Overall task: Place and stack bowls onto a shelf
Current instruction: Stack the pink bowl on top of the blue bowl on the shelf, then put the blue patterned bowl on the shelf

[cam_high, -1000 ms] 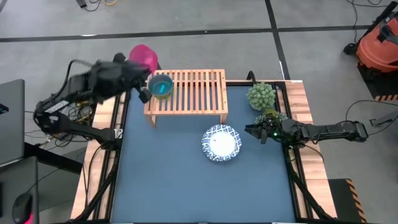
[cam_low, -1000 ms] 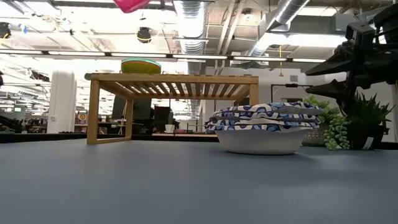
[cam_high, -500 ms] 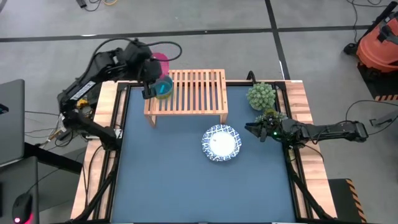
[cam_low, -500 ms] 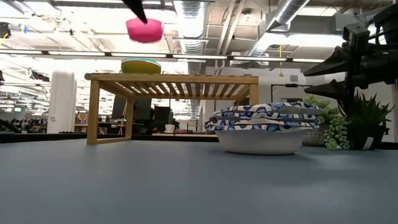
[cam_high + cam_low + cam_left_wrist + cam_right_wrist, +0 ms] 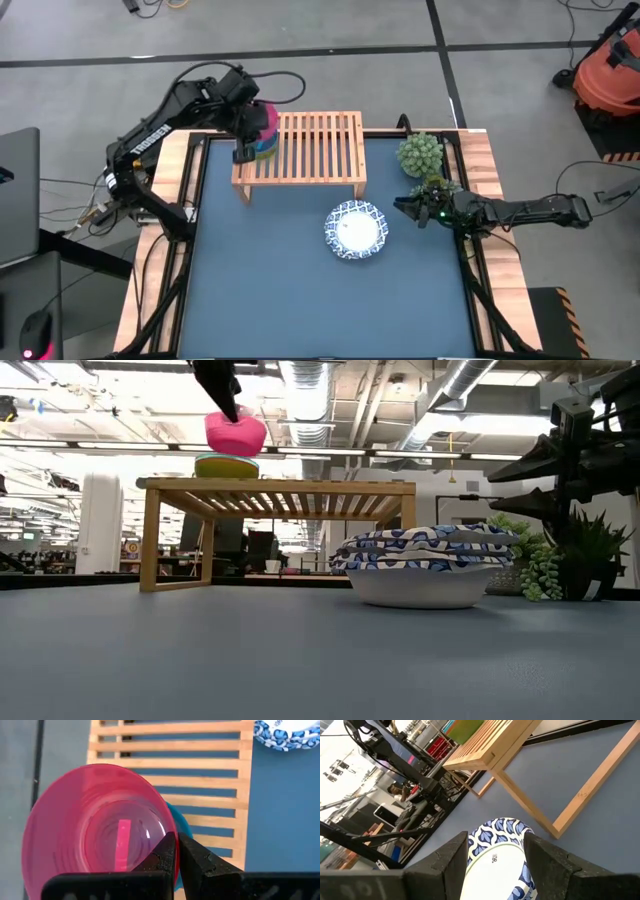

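Magenta bowl [image 5: 236, 433] hangs tilted just above the teal-topped bowl stack [image 5: 227, 465] at the shelf's [image 5: 310, 150] left end, its rim pinched by the left end effector [image 5: 176, 851]. The right end effector [image 5: 407, 210], fingers partly open, waits by the worktop's right edge near the stacked white bowls [image 5: 355, 229].

One shelf [image 5: 310, 145], three stacked white patterned bowls [image 5: 430, 565] (rims blue), one magenta bowl [image 5: 236, 432], stacked small bowls [image 5: 227, 465] beneath (count unclear), two plants [image 5: 420, 155].

Glossy translucent plastic magenta bowl [image 5: 95, 827]; pale, smooth slatted wood shelf [image 5: 312, 145]; matt blue desk [image 5: 300, 290]; glazed white bowls [image 5: 425, 565].
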Controlling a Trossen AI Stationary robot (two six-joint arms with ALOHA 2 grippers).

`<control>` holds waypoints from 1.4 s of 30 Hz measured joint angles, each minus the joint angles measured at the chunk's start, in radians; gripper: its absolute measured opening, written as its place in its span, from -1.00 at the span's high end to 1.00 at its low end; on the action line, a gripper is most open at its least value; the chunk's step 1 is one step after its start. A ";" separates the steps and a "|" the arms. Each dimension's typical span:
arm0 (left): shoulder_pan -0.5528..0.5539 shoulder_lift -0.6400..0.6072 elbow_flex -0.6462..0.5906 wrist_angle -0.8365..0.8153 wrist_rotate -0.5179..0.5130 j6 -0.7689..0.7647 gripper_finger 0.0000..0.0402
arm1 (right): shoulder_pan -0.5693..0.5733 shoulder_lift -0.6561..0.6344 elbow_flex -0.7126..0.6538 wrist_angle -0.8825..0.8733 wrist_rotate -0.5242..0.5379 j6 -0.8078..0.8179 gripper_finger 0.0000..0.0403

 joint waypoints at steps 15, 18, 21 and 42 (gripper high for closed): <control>-0.009 -0.143 -0.294 0.182 -0.030 -0.007 1.00 | 0.000 0.000 0.000 0.000 0.000 0.002 -0.08; -0.009 -0.140 -0.294 0.186 -0.021 -0.008 1.00 | 0.000 0.000 0.000 0.000 0.002 0.002 -0.08; -0.009 -0.140 -0.294 0.196 -0.027 -0.008 1.00 | 0.000 0.000 0.000 0.002 0.009 0.002 -0.08; -0.003 -0.141 -0.279 0.220 -0.042 -0.011 0.37 | 0.000 0.000 0.000 0.002 0.017 0.000 -0.08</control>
